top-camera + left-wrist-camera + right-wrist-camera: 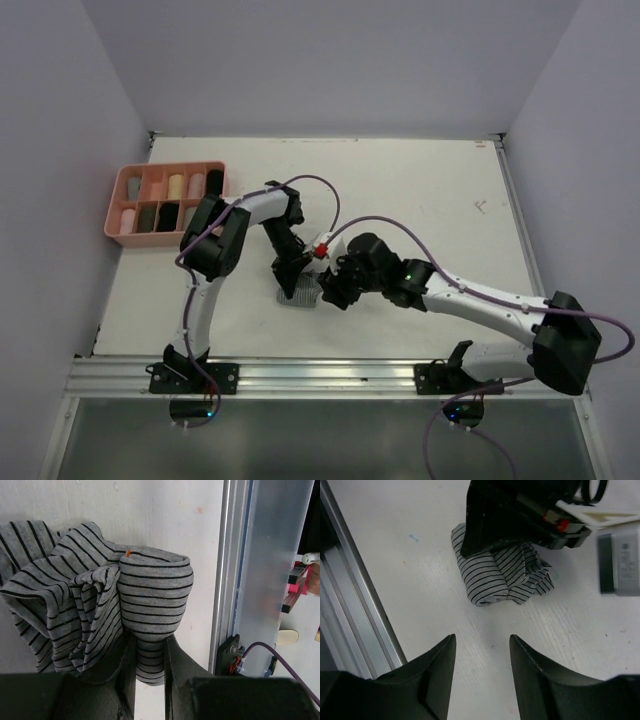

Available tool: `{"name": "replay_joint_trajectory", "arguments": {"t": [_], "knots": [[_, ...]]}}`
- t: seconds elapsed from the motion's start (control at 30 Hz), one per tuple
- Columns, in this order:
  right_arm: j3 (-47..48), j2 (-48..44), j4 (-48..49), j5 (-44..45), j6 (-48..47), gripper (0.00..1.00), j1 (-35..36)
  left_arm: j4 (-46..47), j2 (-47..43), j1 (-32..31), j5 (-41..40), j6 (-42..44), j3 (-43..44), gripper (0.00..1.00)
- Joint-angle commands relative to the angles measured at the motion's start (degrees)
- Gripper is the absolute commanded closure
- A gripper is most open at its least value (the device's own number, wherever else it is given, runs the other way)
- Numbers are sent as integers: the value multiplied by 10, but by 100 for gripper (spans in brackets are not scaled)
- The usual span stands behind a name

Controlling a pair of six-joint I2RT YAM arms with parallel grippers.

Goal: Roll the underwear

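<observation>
Grey striped underwear (298, 296): part-rolled on table (430, 200) near front rail (330, 375) | roll's long axis roughly parallel to rail, loose folds bunched alongside | left gripper (150, 647) pinching roll's end | right gripper (482, 647) spread, empty, near roll

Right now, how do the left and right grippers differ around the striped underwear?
The left gripper has its jaws closed on a fold of the striped underwear; the right gripper has its jaws apart with nothing between them. The left gripper touches the garment; the right gripper sits clear of it, with bare table between. Shared: both point at that one bunched garment.
</observation>
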Motion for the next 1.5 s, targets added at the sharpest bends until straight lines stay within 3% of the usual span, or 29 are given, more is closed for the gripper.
{"name": "replay_joint_trajectory", "arguments": {"t": [0.0,0.3,0.6,0.9,1.0,1.03,1.13,1.2,1.47], "knots": [[52,71,33,51,-103,49,40,160,64,6,-119,36,-10,91],[113,205,92,87,-191,36,106,150,79,9,-99,32,7,83],[126,290,93,88,-243,38,111,150,83,10,-97,28,9,80],[136,352,79,91,-250,57,111,149,71,10,-91,23,6,77],[137,374,75,86,-240,67,111,143,60,11,-84,20,9,76],[137,378,75,83,-235,74,110,141,57,12,-81,17,12,75],[135,390,73,63,-223,81,110,119,46,23,-60,12,39,74],[129,396,75,58,-209,81,108,80,45,39,-34,9,67,73],[121,409,90,-42,-140,85,63,80,-37,93,-41,-11,121,70]]}}
